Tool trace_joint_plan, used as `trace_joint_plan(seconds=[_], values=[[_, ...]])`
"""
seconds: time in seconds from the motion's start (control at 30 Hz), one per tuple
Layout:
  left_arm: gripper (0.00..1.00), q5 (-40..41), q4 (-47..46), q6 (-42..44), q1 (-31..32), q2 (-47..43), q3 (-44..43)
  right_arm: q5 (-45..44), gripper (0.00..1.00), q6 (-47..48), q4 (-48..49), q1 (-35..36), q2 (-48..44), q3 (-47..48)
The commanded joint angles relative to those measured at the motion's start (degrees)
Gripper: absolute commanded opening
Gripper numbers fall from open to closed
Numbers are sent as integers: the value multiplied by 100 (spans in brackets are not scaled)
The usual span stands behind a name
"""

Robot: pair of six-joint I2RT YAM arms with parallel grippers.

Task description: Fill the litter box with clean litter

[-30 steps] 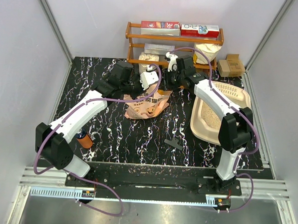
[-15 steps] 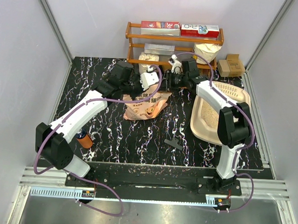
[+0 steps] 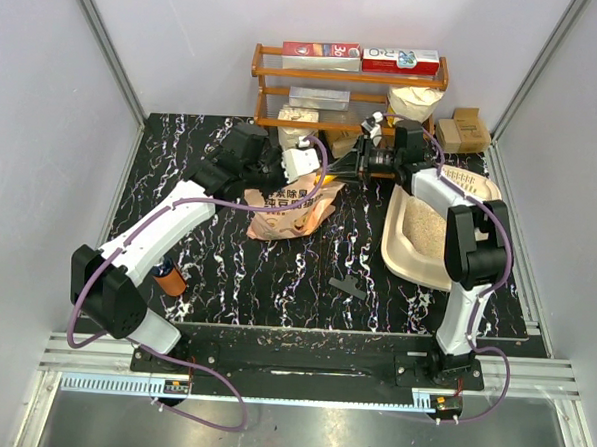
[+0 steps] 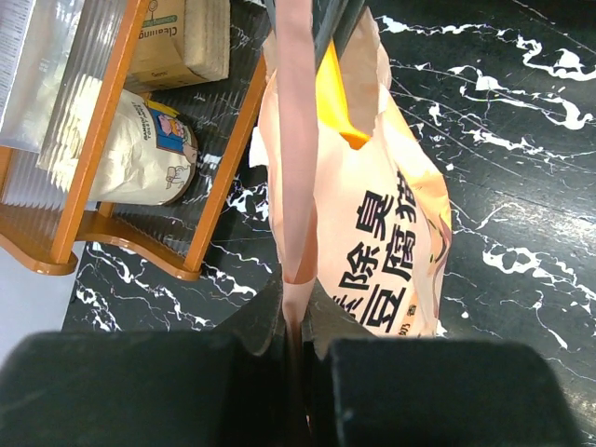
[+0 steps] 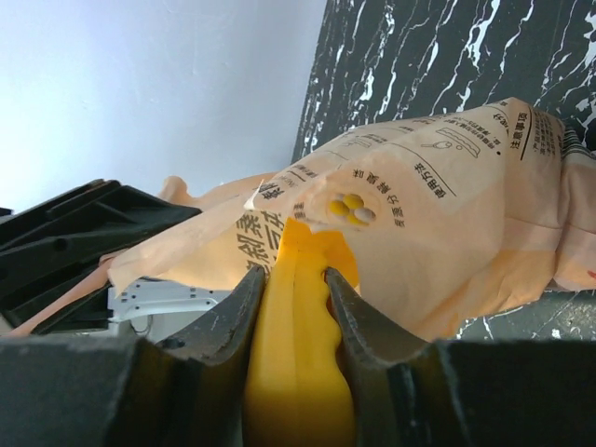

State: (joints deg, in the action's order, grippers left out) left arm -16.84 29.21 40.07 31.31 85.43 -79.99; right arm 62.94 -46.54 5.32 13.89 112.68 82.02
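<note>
The cream litter box point(image 3: 485, 201) lies at the right of the table, with beige clean litter point(image 3: 425, 230) in it. The crinkled pink-orange litter bag point(image 3: 294, 207) with Chinese text sits left of it at mid table. My left gripper point(image 3: 300, 164) is shut on the bag's top edge point(image 4: 298, 168). My right gripper point(image 3: 354, 164) is shut on the handle of a yellow scoop that sticks out of the bag. The bag hangs from my left gripper.
A wooden shelf rack point(image 3: 351, 81) with boxes and white sacks stands at the back, close behind both grippers. A cardboard box point(image 3: 463, 130) sits back right. A small dark scoop-like piece point(image 3: 348, 285) lies in front. An orange object point(image 3: 169, 279) is by the left arm.
My right gripper has drawn back to the right toward the litter box, pulling the yellow scoop. The bag has barely moved. The left arm has barely moved.
</note>
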Motion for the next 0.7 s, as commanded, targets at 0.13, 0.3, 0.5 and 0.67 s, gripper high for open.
trace_joint_plan(seconds=[0.13,0.3,0.5,0.67], values=[[0,67,-390,141,-2,-386,-43,1037,0,-795,197,-659,-290,25],[0,102,-399,53,7,-343,-70,405,0,-1129,567,-668,-212,-230],[0,111,-267,35,7,-316,-210,361,0,-1024,251,-906,-352,33],[0,120,-223,62,7,-211,-254,498,0,-1216,382,-589,1,446]])
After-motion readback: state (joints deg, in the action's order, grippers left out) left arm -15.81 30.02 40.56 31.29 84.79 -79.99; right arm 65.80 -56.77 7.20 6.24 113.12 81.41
